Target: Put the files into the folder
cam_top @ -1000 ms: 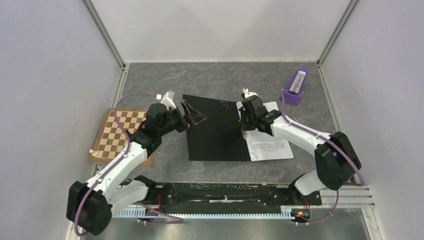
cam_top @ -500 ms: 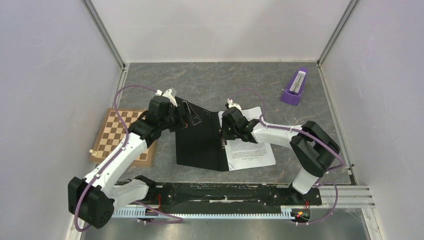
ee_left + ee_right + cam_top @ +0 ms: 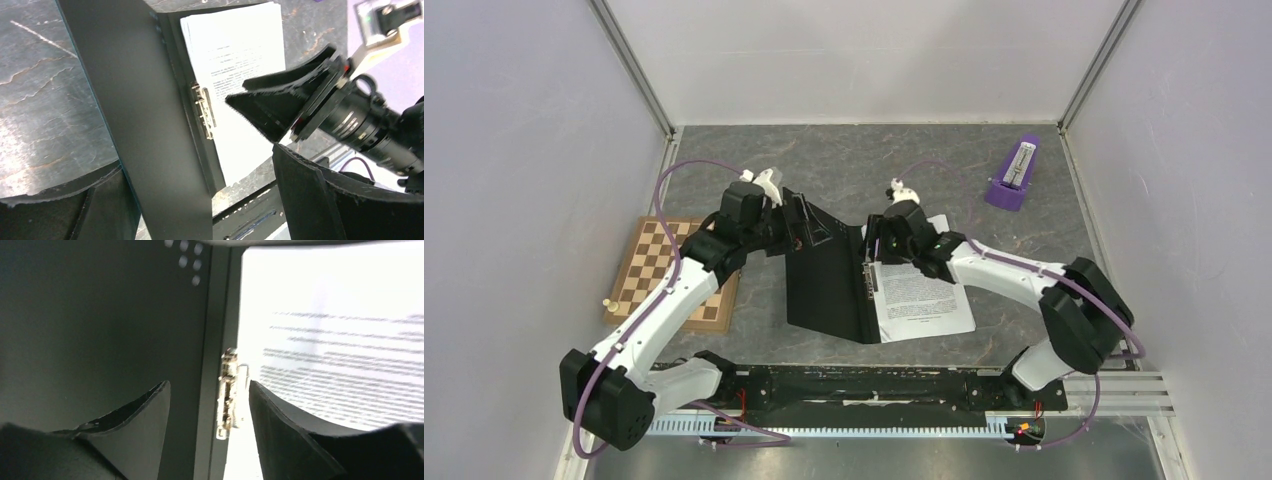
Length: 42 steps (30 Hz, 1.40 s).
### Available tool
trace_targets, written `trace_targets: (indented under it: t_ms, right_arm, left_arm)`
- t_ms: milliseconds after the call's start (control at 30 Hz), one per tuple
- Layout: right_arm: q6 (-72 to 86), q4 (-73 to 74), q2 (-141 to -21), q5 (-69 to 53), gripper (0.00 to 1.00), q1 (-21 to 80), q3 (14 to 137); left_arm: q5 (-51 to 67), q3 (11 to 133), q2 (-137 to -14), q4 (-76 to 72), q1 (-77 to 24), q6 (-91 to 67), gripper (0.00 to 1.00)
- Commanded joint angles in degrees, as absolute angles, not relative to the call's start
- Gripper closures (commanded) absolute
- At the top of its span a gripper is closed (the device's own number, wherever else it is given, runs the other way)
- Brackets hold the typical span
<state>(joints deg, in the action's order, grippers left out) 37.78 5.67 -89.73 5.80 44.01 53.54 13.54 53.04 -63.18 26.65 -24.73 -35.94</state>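
Grippers: two, the left gripper (image 3: pixel 807 228) and the right gripper (image 3: pixel 209 387).
Folder (image 3: pixel 824 290): one, lying open, black inside; its raised cover runs between the left gripper's fingers.
Spine clip (image 3: pixel 227 390): one, metal, between the right gripper's fingertips.
Files (image 3: pixel 921 295): one stack of printed sheets, just beside the right gripper's fingers; sheet count cannot be told.
Chessboard (image 3: pixel 659 270): one, well left of the left gripper's fingers.
Small white piece (image 3: pixel 608 302): one, at the chessboard's edge.
Purple metronome (image 3: pixel 1014 172): one, well apart from the right gripper's fingers.

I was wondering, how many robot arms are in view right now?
2. The left arm reaches to the folder's raised left cover; the right arm is over the metal clip beside the papers. None seems hidden.
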Motion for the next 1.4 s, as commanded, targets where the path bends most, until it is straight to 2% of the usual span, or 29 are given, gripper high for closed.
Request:
trace_targets:
  t_ms: [0,300,633,767,967,1167,1367]
  right_arm:
    - [33.5,8.0,-82.7,8.0,0.37,38.9,52.3]
    - [27.0,15.1,-72.2,12.8,0.28,32.5,52.5]
    - [22.9,22.2,-63.4,19.9,0.22,29.6,55.0]
    - [21.6,24.8,-59.5,23.8,0.19,28.0,55.4]
    - [20.4,27.5,-55.9,26.9,0.16,26.6,55.6]
    - [20.0,27.8,-55.8,27.2,0.14,26.1,53.8]
    - [20.0,25.8,-56.8,24.5,0.13,26.0,48.8]
  left_arm:
    - [19.8,56.3,-63.4,21.1,-25.0,-37.3,0.05]
    - [22.2,58.8,-66.9,13.1,-30.4,-41.9,0.05]
    - [20.6,60.4,-79.7,-3.5,-41.2,-46.7,0.05]
    - [22.4,60.6,-85.4,-14.7,-43.5,-49.5,0.05]
    - [23.7,62.7,-93.7,-22.3,-45.7,-49.8,0.05]
    - [24.7,64.9,-99.6,-21.7,-46.0,-49.5,0.05]
    - [23.1,63.7,-100.3,-17.7,-46.0,-48.2,0.05]
